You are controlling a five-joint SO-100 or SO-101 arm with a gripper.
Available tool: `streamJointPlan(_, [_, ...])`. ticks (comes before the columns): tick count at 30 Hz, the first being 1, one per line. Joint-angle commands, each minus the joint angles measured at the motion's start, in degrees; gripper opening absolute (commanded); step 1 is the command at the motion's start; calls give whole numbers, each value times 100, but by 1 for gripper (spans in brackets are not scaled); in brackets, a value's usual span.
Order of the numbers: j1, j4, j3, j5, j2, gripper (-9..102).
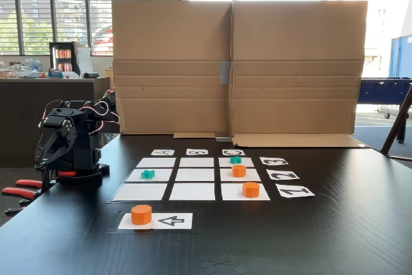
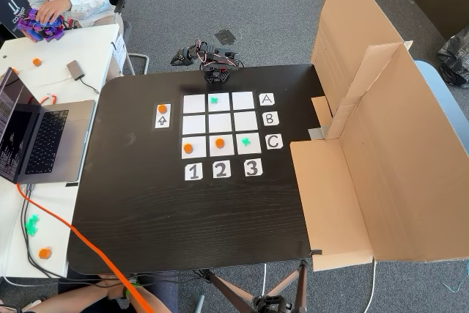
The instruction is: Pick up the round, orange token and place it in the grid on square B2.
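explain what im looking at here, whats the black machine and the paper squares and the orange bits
The black machine is a small robot arm, folded up at the table's edge. Its hand is tucked in, so I cannot tell whether it is open or shut, and it holds nothing that I can see.

One fixed view looks across the black table from low down, toward a cardboard screen. The other fixed view looks down from above, with a laptop on a side desk.

The white squares form a three-by-three grid, like a noughts-and-crosses board, with letter and number cards along two sides. Two orange discs and two green pieces already sit on squares. A third orange disc waits on a separate arrow card. The centre square is bare.
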Motion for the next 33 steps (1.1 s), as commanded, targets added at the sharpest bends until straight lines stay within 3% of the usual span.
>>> streamJointPlan(1, [694,9,-26,387,44,-1])
streamJointPlan(18, [492,-35,-193,343,-264,1])
streamJointPlan(28, [290,422,-2145,352,-2074,5])
streamJointPlan(33, [141,800,-3261,343,-3032,14])
